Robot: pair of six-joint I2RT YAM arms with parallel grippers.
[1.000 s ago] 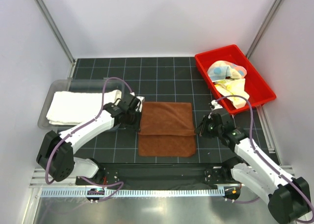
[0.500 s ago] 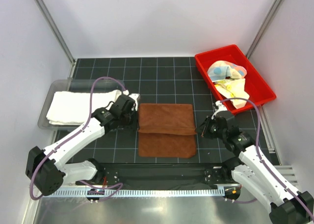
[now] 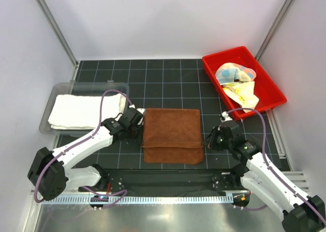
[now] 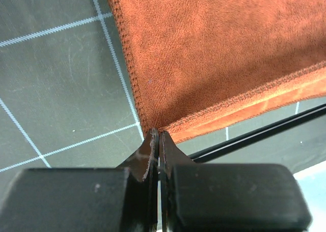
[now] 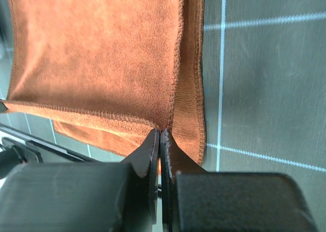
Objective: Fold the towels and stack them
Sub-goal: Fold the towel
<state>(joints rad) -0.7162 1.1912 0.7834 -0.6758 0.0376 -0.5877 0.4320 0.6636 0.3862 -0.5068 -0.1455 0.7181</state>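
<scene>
I am pinching the flap corners of the brown square terry towel (image 3: pixel 170 130), one in the clenched left gripper (image 4: pixel 156 135), one in the clenched right gripper (image 5: pixel 159 132). The hem is running crosswise between both grippers, with the cloth spreading ahead of them.

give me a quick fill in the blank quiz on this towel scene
1. The left gripper and right gripper each pinch a ____ of the brown towel.
2. The cream-white towel lies in the clear tray beside the ____ arm.
3. The pastel towel and yellow towel lie in a bin coloured ____.

Missing words: corner; left; red
</scene>
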